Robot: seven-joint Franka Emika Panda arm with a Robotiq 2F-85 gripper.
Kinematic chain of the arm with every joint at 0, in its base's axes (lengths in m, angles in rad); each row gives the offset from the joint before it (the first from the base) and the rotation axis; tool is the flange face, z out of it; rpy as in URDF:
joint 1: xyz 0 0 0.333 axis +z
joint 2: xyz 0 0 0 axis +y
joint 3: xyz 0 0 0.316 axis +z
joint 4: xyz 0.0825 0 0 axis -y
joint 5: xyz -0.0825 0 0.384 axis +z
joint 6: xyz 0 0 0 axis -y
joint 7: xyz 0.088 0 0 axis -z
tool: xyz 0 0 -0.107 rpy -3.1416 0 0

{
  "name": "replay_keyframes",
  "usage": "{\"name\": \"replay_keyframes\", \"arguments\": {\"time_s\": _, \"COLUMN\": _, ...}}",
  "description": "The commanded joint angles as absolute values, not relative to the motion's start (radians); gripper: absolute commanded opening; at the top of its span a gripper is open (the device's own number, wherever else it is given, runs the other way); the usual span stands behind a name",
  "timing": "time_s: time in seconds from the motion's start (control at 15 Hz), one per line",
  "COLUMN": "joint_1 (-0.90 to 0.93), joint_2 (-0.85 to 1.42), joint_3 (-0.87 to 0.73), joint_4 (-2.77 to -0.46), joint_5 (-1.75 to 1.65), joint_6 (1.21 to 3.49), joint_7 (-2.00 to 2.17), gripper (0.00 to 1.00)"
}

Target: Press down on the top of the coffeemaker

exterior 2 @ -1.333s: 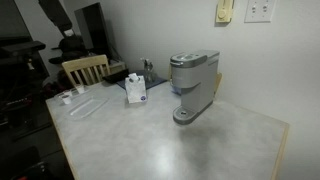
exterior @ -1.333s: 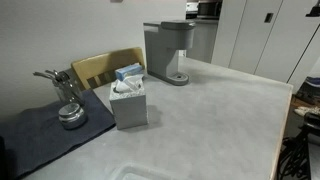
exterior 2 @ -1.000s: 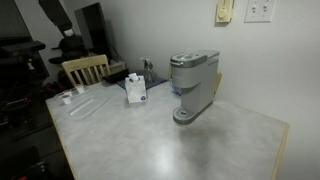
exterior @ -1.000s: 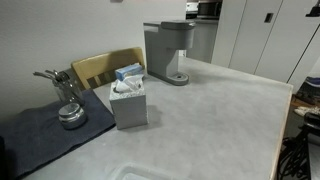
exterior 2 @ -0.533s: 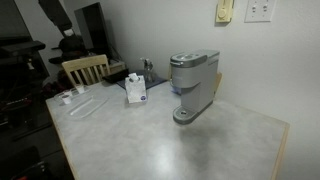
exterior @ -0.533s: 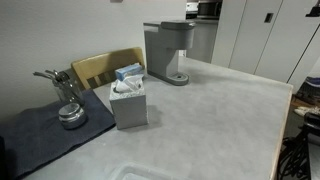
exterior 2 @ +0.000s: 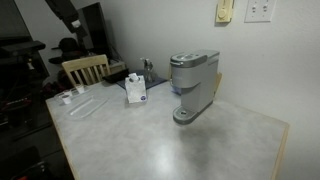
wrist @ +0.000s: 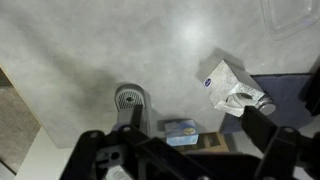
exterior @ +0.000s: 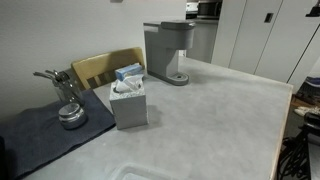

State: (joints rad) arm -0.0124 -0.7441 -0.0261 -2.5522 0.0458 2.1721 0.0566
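The coffeemaker is a tall grey box with a darker overhanging top, standing at the far side of the table; it also shows in an exterior view. In the wrist view I look down from high above, and its round silver drip tray shows below me. My gripper is open and empty, its dark fingers spread wide at the bottom of the wrist view. It hangs well above the table, apart from the coffeemaker. Part of my dark arm shows at the upper left in an exterior view.
A grey cube tissue box stands mid-table. A small shiny lidded jar and a jar of utensils rest on a dark cloth. A blue box stands on the table, in front of a wooden chair. A clear plastic tray lies near the table's edge.
My arm at the upper left of an exterior view has shifted slightly. Nothing on the table has moved.
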Motion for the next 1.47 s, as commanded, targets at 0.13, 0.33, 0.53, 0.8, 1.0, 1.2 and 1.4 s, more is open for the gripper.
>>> {"name": "replay_keyframes", "arguments": {"time_s": 0.13, "joint_1": -0.007, "joint_2": -0.628, "joint_3": -0.039, "joint_4": -2.504, "joint_5": 0.022, "joint_6": 2.327, "joint_7": -0.029, "gripper": 1.0}}
{"name": "replay_keyframes", "arguments": {"time_s": 0.33, "joint_1": 0.012, "joint_2": -0.557, "joint_3": -0.073, "joint_4": -2.484, "joint_5": 0.042, "joint_6": 2.427, "joint_7": -0.101, "gripper": 1.0}}
{"name": "replay_keyframes", "arguments": {"time_s": 0.53, "joint_1": -0.004, "joint_2": -0.587, "joint_3": -0.055, "joint_4": -2.505, "joint_5": 0.035, "joint_6": 2.407, "joint_7": -0.071, "gripper": 1.0}}
{"name": "replay_keyframes", "arguments": {"time_s": 0.8, "joint_1": -0.01, "joint_2": -0.59, "joint_3": -0.049, "joint_4": -2.513, "joint_5": 0.023, "joint_6": 2.402, "joint_7": -0.066, "gripper": 1.0}}
{"name": "replay_keyframes", "arguments": {"time_s": 1.0, "joint_1": -0.01, "joint_2": -0.551, "joint_3": -0.056, "joint_4": -2.508, "joint_5": 0.023, "joint_6": 2.404, "joint_7": -0.073, "gripper": 1.0}}
{"name": "replay_keyframes", "arguments": {"time_s": 1.2, "joint_1": -0.04, "joint_2": -0.47, "joint_3": -0.048, "joint_4": -2.461, "joint_5": -0.027, "joint_6": 2.382, "joint_7": -0.058, "gripper": 1.0}}
{"name": "replay_keyframes", "arguments": {"time_s": 1.4, "joint_1": -0.036, "joint_2": -0.385, "joint_3": -0.076, "joint_4": -2.385, "joint_5": -0.02, "joint_6": 2.342, "joint_7": -0.084, "gripper": 1.0}}
